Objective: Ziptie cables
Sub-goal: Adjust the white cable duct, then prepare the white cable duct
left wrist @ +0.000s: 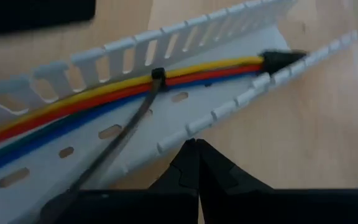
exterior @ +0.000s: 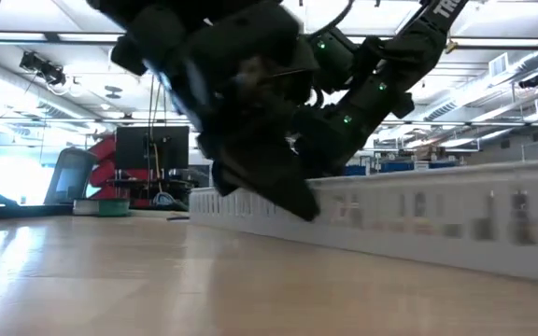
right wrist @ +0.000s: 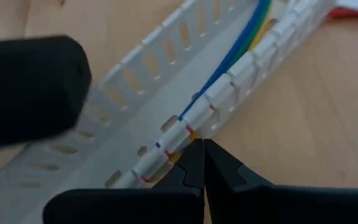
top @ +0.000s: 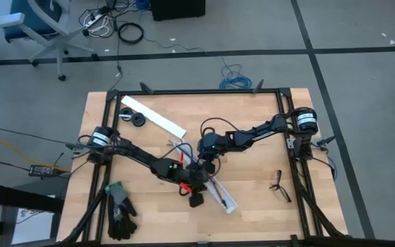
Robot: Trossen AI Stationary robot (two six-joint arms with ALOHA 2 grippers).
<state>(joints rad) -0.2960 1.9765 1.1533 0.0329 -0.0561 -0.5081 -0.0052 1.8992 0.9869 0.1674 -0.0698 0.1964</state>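
Left gripper: The left gripper (left wrist: 194, 149) is closed. Its two dark fingertips (left wrist: 185, 163) press together with nothing between them. It hangs just beside the open side of the white slotted tray (left wrist: 129, 53), near the middle of the table (top: 266, 206).

Right gripper: The right gripper (right wrist: 199, 149) is closed too, tips touching, and it holds nothing. It sits right at the tray's side wall, close to the left gripper.

Cables: The cables (left wrist: 92, 99) lie along the inside of the tray. They are thin wires side by side, yellow on top, then red, then blue, with a bit of green. A dark plug (left wrist: 281, 58) sits at one end, near the end of the tray.

Ziptie: The ziptie (left wrist: 157, 76) is a thin black strip. It is looped around the wires and its small black head sits on top of them. Its long tail runs down across the tray floor toward the left gripper.

Tray: The tray has a wall of little teeth on each side and holes in its floor. It lies slanted on the wood.

Edges: A black frame runs around the table top.

Open room: Bare wood shows to the right of the tray. Dark-framed glasses (top: 278, 185) lie there, well apart from the tray. Black gloves (top: 120, 211) lie near the front left corner. A second white strip (top: 153, 116) and two black rings (top: 140, 121) lie near the back left.
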